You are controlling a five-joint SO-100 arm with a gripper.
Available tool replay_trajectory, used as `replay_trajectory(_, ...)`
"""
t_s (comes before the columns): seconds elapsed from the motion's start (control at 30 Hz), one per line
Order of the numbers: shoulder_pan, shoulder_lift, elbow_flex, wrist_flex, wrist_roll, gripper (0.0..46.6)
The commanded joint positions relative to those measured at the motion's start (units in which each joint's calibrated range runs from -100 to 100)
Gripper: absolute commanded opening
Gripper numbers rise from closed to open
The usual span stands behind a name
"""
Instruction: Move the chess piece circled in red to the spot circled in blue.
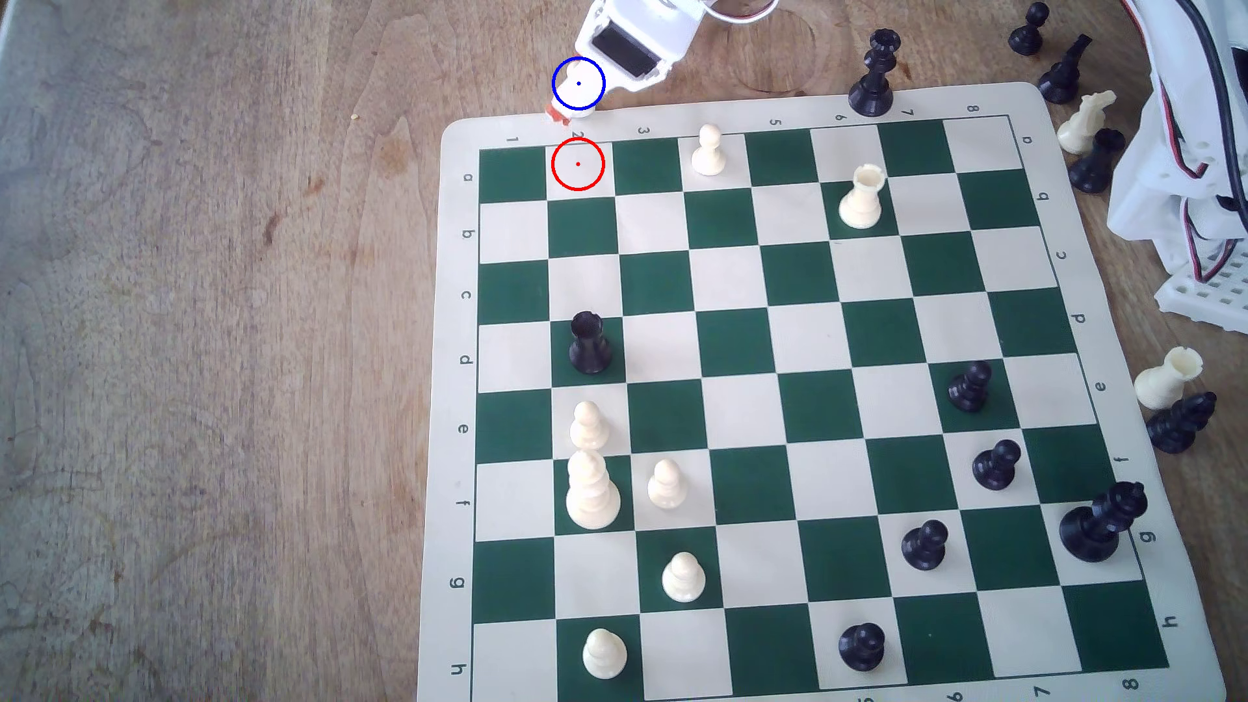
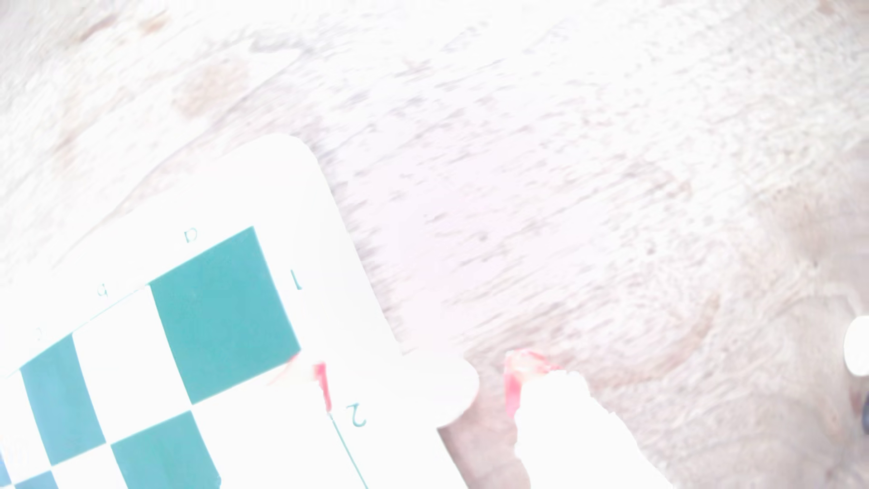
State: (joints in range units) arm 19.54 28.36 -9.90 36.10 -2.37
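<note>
One small cream-white plastic pawn with a ball head (image 1: 574,111) sits between the jaws, off the rolled green-and-cream vinyl chess mat (image 1: 459,270) and just past its numbered edge, on the brown wooden bench (image 1: 202,337). The jaws hang over the thin blue ring with its centre dot (image 1: 554,75), so the pawn's upper part falls inside that ring in the exterior view. The red-ringed cream square (image 1: 578,164), a little way in front of the jaws on the mat, stands empty.

The wrist view is badly washed out. In it the pawn (image 2: 446,390) shows as a pale round shape between the two red-tipped fingers (image 2: 512,381). A sliver of wood seems to show beside one finger, and the jaws have let go of the pawn.

The step in hand looks like the set-down. To do it well, the base should be flat on the wood before the jaws part. They should then spread evenly and lift straight up, so neither finger catches the collar and tips the pawn toward the mat's edge.
</note>
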Motion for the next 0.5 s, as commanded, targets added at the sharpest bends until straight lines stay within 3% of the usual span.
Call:
replay_trajectory(0.0,-0.03,-15.80,4.91,-3.83,-0.93,21.7)
replay_trajectory(0.13,-2.14,-25.99,11.62,-5.96,-1.81,21.8)
replay_trajectory(0.2,-4.17,-34.05,18.24,-6.69,-2.10,19.4)
replay_trajectory(0.23,-4.80,-36.85,20.59,-7.18,-2.25,16.7)
replay_trajectory(0.27,-5.42,-39.57,23.04,-7.84,-2.49,10.4)
replay_trajectory(0.3,-6.60,-45.26,27.58,-8.09,-2.54,0.5)
replay_trajectory(0.43,-8.94,-57.31,38.45,-10.38,-2.34,0.2)
replay_trajectory(0.47,-10.27,-65.03,47.70,-16.77,-1.86,0.2)
